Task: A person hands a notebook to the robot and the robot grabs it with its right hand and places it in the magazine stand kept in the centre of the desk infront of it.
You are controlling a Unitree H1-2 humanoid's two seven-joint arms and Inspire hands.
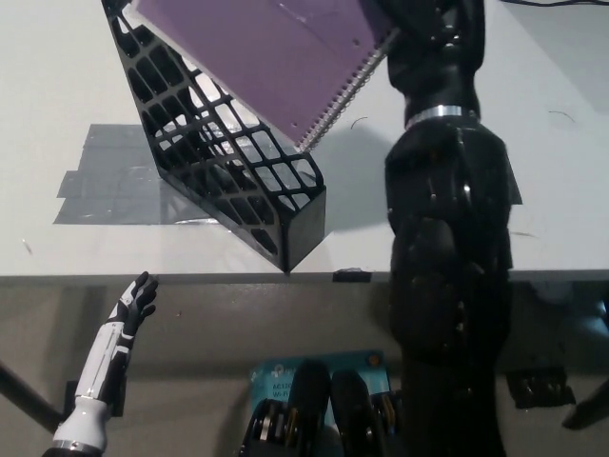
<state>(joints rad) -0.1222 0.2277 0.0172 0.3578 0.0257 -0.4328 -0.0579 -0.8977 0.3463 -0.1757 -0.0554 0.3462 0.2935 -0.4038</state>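
The purple spiral-bound notebook (262, 57) hangs tilted over the open top of the black mesh magazine stand (233, 167), its lower corner close to the stand's right wall. Whether it touches the stand I cannot tell. My black right arm rises from the bottom right, and my right hand (414, 29), partly cut off by the top edge, is shut on the notebook's right end. The stand leans on the white desk (57, 86), its solid front end near the desk's front edge. My white left hand (133, 303) rests open below the desk edge at lower left.
A grey taped patch (109, 181) lies on the desk under and left of the stand. A small black tab (351, 276) sits on the desk's front edge. A blue object (276, 373) shows on the floor below. My right arm covers the desk's right middle.
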